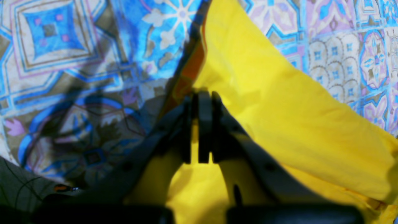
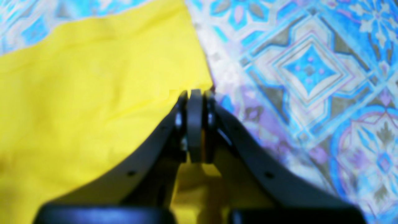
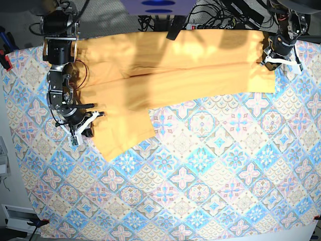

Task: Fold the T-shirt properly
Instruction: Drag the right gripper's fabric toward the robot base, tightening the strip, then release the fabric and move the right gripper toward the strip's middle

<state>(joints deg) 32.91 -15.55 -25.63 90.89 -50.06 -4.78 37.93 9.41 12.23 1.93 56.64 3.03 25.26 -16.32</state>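
The yellow-orange T-shirt [image 3: 170,70] lies stretched along the far side of the table, folded lengthwise, with one flap hanging down toward the front left [image 3: 123,135]. No print shows. My left gripper [image 3: 271,56] is at the shirt's far right end, shut on its edge; in the left wrist view [image 1: 200,96] the jaws pinch yellow fabric [image 1: 279,118]. My right gripper [image 3: 88,122] is at the left edge of the flap, shut on the shirt's corner; the right wrist view [image 2: 194,93] shows the fabric [image 2: 93,93] held between the jaws.
The blue-pink patterned tablecloth [image 3: 200,175] covers the table. Cables and equipment [image 3: 215,15] sit beyond the far edge. Dark clamps hold the cloth at the left edge [image 3: 5,61] and the front left corner.
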